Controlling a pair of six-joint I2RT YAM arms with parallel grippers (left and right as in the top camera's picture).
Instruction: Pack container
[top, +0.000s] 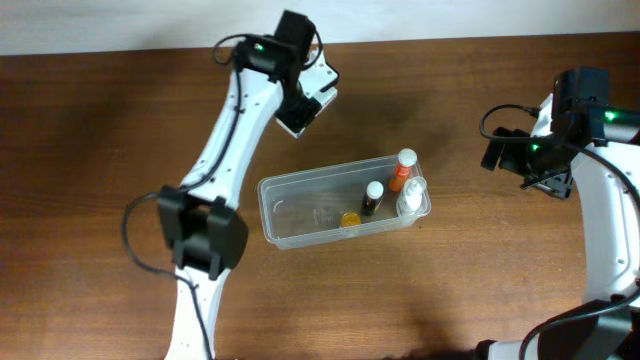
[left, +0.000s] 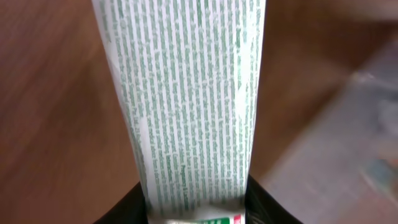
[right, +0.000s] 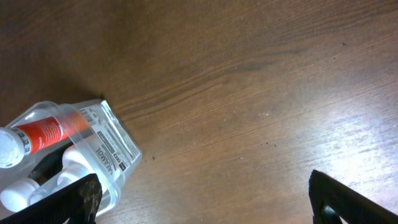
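The clear plastic container (top: 300, 208) sits mid-table. At its right end stand an orange bottle with a white cap (top: 402, 172), a dark bottle (top: 373, 198) and a white bottle (top: 411, 196); a small yellow item (top: 350, 219) lies on its floor. My left gripper (top: 306, 106) is shut on a white box with green print (left: 186, 106), held above the table behind the container's left end. My right gripper (top: 520, 160) is open and empty, to the right of the container. The container's right end (right: 109, 140) shows in the right wrist view.
The brown wooden table (top: 480, 280) spreads all round the container. A pale wall edge (top: 100, 25) runs along the back. The left arm (top: 215, 170) crosses the table left of the container.
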